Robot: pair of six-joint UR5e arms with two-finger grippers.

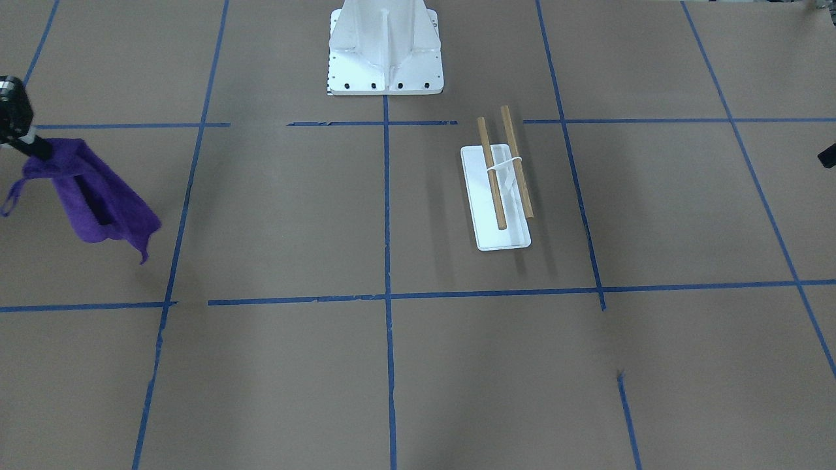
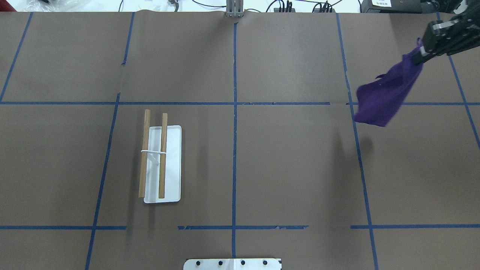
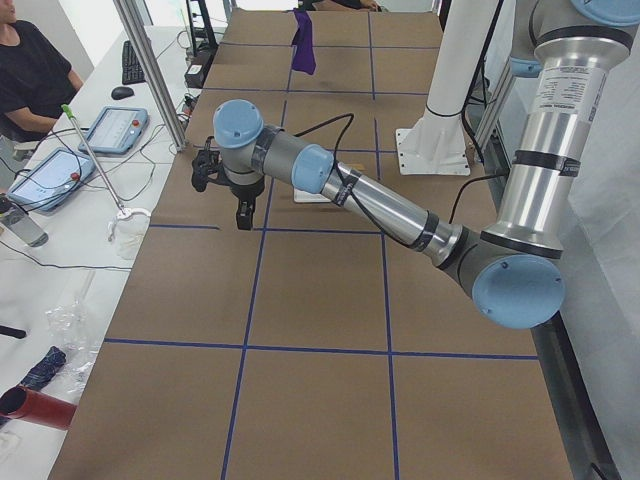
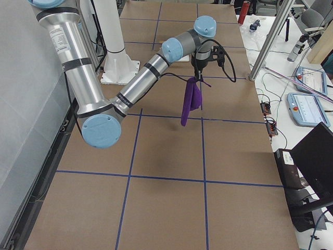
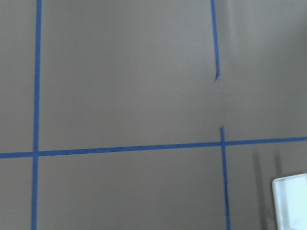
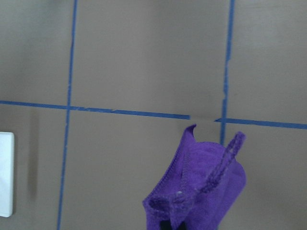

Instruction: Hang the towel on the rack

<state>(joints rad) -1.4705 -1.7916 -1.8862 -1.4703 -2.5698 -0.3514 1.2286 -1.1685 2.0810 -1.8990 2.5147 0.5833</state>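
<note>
The purple towel (image 1: 98, 196) hangs crumpled in the air from my right gripper (image 1: 32, 147), which is shut on its top edge. It also shows in the overhead view (image 2: 386, 93), the right side view (image 4: 191, 101) and the right wrist view (image 6: 201, 187). The rack (image 2: 172, 165) stands far off on the table: a flat white base and two parallel wooden dowels (image 1: 491, 173) on a white support. A corner of its base shows in the left wrist view (image 5: 290, 201). My left gripper (image 3: 243, 222) hovers above the table near the rack; I cannot tell whether it is open or shut.
The large white bolted pedestal (image 1: 385, 52) stands at the robot's side of the table. Blue tape lines (image 2: 234, 150) cross the brown table cover. Operators' tablets and cables (image 3: 110, 130) lie beyond the table's far edge.
</note>
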